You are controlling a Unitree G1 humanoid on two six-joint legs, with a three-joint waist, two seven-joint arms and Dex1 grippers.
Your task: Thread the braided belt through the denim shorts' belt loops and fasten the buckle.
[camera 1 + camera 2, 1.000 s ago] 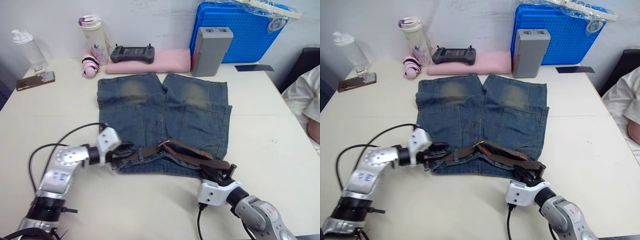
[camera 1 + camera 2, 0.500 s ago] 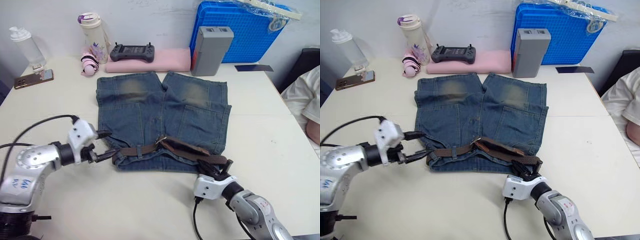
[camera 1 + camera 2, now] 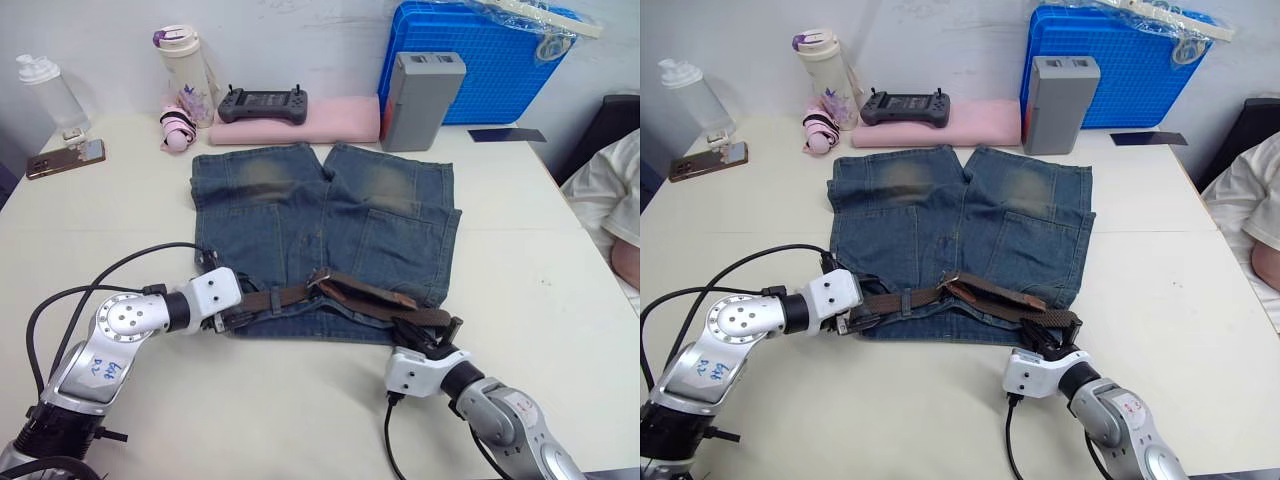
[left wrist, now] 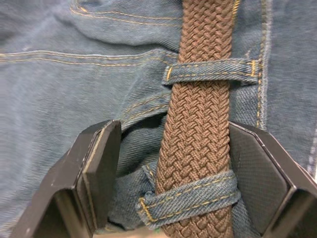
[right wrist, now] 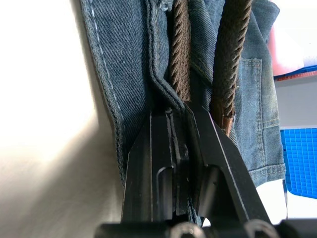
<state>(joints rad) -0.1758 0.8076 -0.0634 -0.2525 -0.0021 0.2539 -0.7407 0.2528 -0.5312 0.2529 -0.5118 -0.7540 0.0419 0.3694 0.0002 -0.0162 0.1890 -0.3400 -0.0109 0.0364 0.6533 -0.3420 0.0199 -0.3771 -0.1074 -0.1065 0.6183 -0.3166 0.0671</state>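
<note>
Shorts: I see the denim shorts lying flat mid-table, waistband toward me, legs pointing far, with tan faded patches on both legs.
Belt: the braided belt is dark-brown weave, its long axis running left to right along the near waistband; right of centre it doubles into a folded loop with a second strand lying over the first.
Loops: in the left wrist view the strap passes under two belt loops, each stitched in yellow thread.
Buckle: a small silver glint shows at mid-waistband; I cannot make out the prong or whether it is fastened.
Left gripper: the left gripper sits at the waistband's left end, fingers spread wide to either side of the strap, not closed on it.
Right gripper: the right gripper is at the waistband's right end, fingers pressed together, pinching the denim edge with a belt strand at the tips.
In view: the belt's right end shows just beyond the right gripper's fingers.
</note>
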